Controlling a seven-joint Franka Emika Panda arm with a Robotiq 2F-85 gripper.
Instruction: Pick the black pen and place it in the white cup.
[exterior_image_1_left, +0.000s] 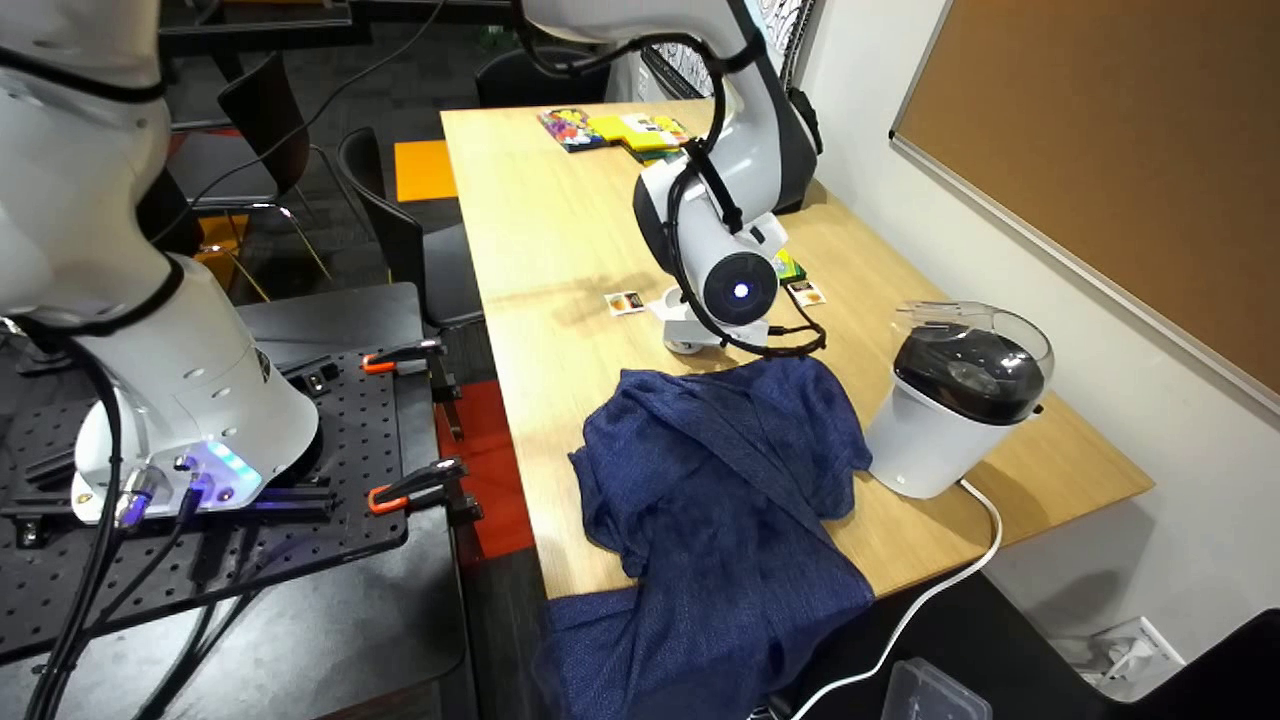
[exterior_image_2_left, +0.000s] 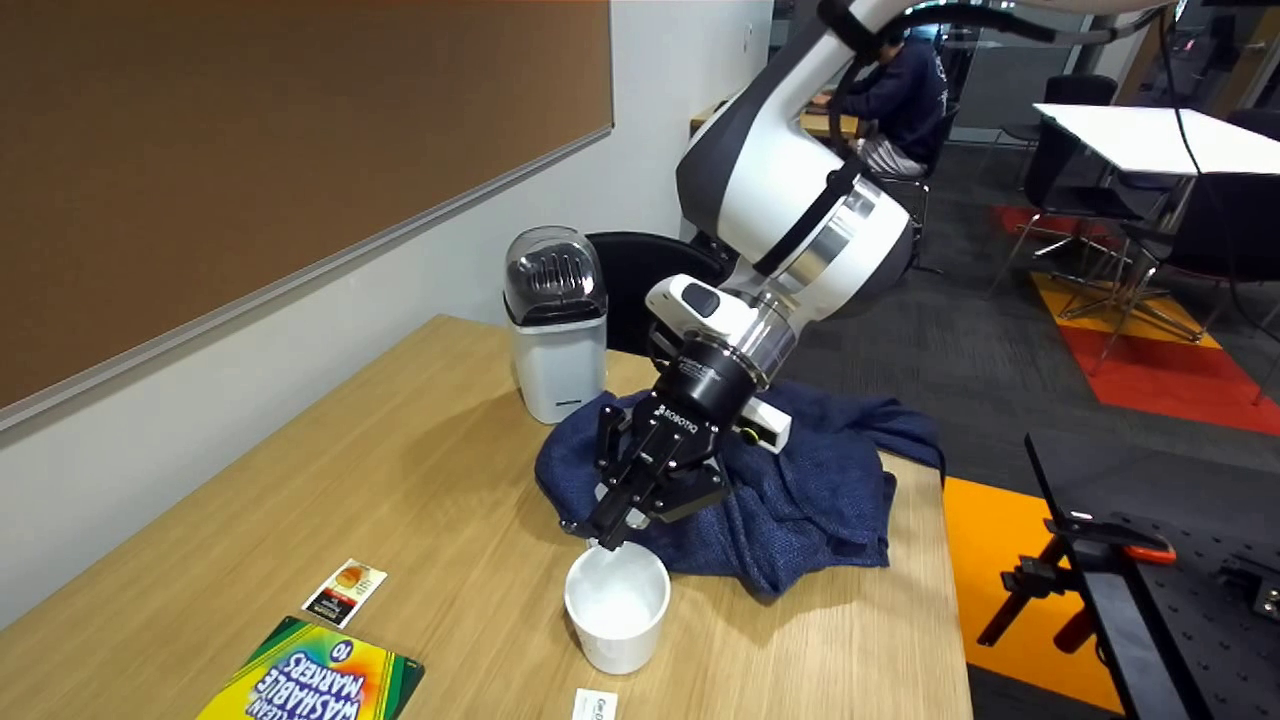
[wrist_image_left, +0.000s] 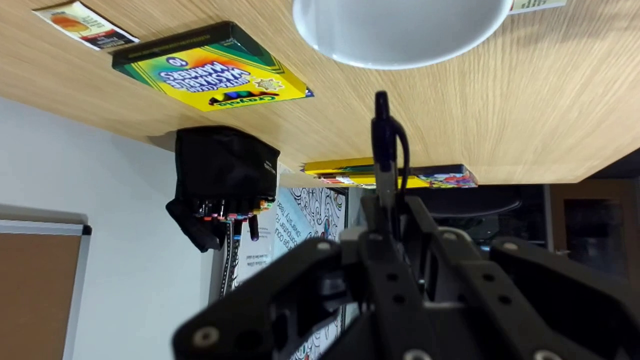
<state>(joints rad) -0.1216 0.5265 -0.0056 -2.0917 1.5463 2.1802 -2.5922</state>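
Gripper (wrist_image_left: 392, 206) closed to the thickness of the pen (wrist_image_left: 384, 145), which is pinched between its tips; clip end projecting toward 12 o'clock in the wrist view, short of the cup (wrist_image_left: 400, 35). In an exterior view the tips show at the cup's 12 o'clock; whether the pen's end touches the rim or lies over the opening cannot be told. Likely faults, by judgement: letting go at this reach could drop the pen on the bench (exterior_image_2_left: 470, 570) beside the cup; lowering off-centre could strike the rim and tip or slide the cup; the clip, standing out from the barrel, could catch on the rim; the slanted hold could make the pen swivel on contact. Counts: one gripper, one pen, one cup; around the cup in an exterior view, one cloth (exterior_image_2_left: 800, 510) at 2 o'clock, one machine (exterior_image_2_left: 562, 370) between 11 and 12, two packets (exterior_image_2_left: 345, 592) at 9 and 6, one marker box (exterior_image_2_left: 310, 675) between 8 and 9. One pouch (wrist_image_left: 225, 165) at 9 o'clock from the pen in the wrist view. Bright packs (exterior_image_1_left: 640, 130) near the bench's end overlap: number uncertain.
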